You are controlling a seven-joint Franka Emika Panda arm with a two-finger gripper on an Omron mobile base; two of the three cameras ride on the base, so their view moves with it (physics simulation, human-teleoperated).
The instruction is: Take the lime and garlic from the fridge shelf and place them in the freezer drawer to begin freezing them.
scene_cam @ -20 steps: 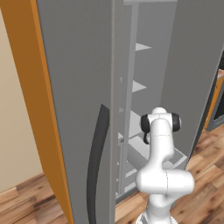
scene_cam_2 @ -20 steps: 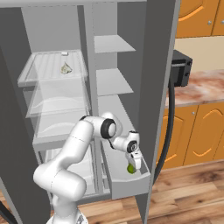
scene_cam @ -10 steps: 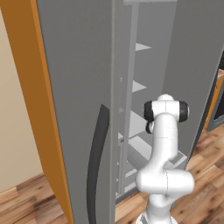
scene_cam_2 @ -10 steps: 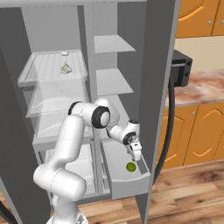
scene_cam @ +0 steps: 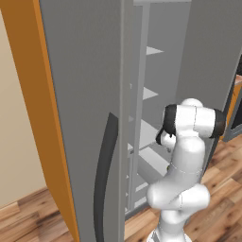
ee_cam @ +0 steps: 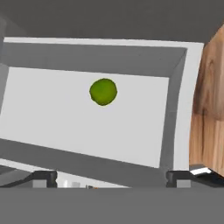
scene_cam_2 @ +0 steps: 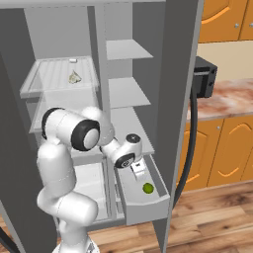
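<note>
The yellowish-green lime [scene_cam_2: 147,188] lies loose on the floor of the pulled-out freezer drawer [scene_cam_2: 146,208]. In the hand view the lime [ee_cam: 103,91] rests close to the drawer's upper wall. My gripper [scene_cam_2: 140,171] hangs just above the drawer, pointing down at the lime, open with nothing between its fingers [ee_cam: 43,177]. The pale garlic [scene_cam_2: 74,77] sits on the ribbed top fridge shelf [scene_cam_2: 49,76], far up and to the left of the gripper.
The open grey fridge door [scene_cam: 85,118] with its dark handle [scene_cam: 103,179] blocks the left side. A tall grey fridge wall [scene_cam_2: 174,99] stands right of the drawer. Plain shelves [scene_cam_2: 127,92] sit above it. Orange cabinets [scene_cam_2: 217,143] and wooden floor [scene_cam_2: 207,227] lie to the right.
The gripper let go of the lime, which now lies in the drawer, and the hand has lifted off it. The arm's elbow swung up and to the left.
</note>
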